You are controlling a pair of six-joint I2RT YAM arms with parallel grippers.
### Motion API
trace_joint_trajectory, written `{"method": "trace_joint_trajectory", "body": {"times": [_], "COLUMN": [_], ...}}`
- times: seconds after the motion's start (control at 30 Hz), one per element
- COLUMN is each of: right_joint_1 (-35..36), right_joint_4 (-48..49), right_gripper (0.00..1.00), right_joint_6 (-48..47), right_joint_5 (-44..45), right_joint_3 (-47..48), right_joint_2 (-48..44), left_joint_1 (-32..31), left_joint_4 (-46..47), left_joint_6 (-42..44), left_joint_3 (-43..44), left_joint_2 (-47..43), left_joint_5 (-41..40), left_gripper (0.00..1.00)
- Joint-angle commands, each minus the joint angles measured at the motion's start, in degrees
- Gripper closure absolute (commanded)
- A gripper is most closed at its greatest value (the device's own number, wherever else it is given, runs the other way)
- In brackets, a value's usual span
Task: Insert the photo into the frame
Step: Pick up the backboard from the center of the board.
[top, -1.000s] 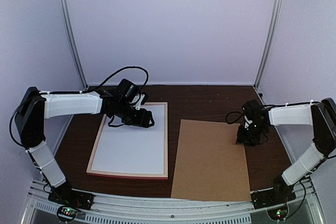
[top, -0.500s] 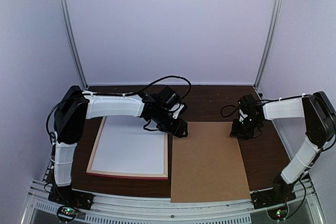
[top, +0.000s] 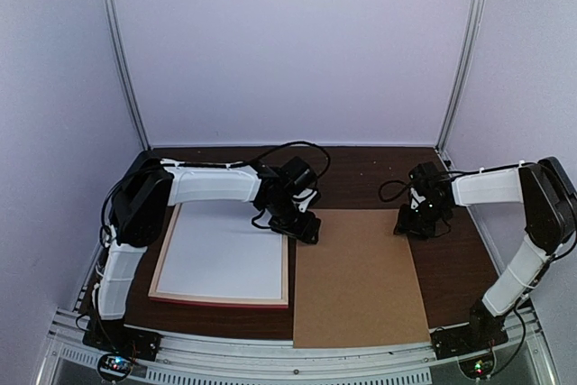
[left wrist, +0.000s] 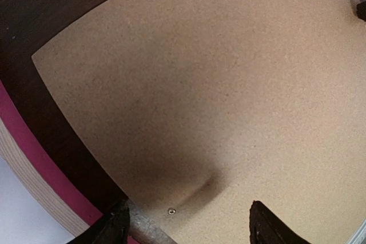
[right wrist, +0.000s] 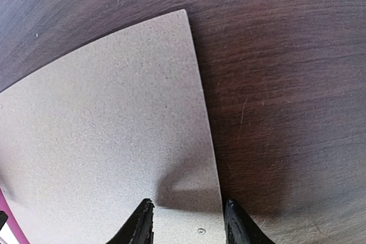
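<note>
The frame (top: 216, 300), with pink moulding and pale wood edges, lies flat at the left, and a plain white sheet (top: 225, 254) fills it. The photo is the brown board right of the frame. My left gripper (top: 302, 227) hangs open just right of the frame, over the far-left corner of the brown board (top: 361, 277). In the left wrist view that gripper (left wrist: 189, 221) spans bare board (left wrist: 217, 84), with the frame (left wrist: 34, 158) at lower left. My right gripper (top: 416, 225) is open at the board's far-right corner. In its wrist view the right gripper (right wrist: 187, 212) straddles the right edge of the board (right wrist: 103, 130).
The dark wood table (top: 361, 169) shows behind and right of the board. Metal posts (top: 122, 51) and pale enclosure walls stand at the back and sides. The board's near edge reaches the rail (top: 288, 349) by the arm bases.
My left arm has swung right from the frame's far part to the board's far-left corner. My right gripper has shifted slightly back and left to the board's far-right corner.
</note>
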Motion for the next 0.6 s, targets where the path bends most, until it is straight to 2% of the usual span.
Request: {"method": "trace_joint_trajectory", "body": {"times": [0.0,0.17,0.57], "right_joint_1": [-0.28,-0.28,-0.28], "right_joint_4": [-0.72,-0.36,1.22], "right_gripper": [0.57,0.57,0.58], "right_joint_6": [-0.21,-0.08,-0.33], "right_joint_5": [-1.73,-2.7,-6.17], "right_joint_3": [-0.32,-0.65,-0.64], "right_joint_2": [0.02,0.11,2.09], "left_joint_1": [0.26,0.26,0.26], "left_joint_4": [-2.38,-3.4,-4.04], "left_joint_6": [-0.7,-2.31,-4.47], "left_joint_3": [2.2,3.24,7.65], "left_joint_2": [1.62,2.77,7.65], "left_joint_5": [-2.76,-4.48,-2.2], "left_gripper": [0.28,0.28,0.28]}}
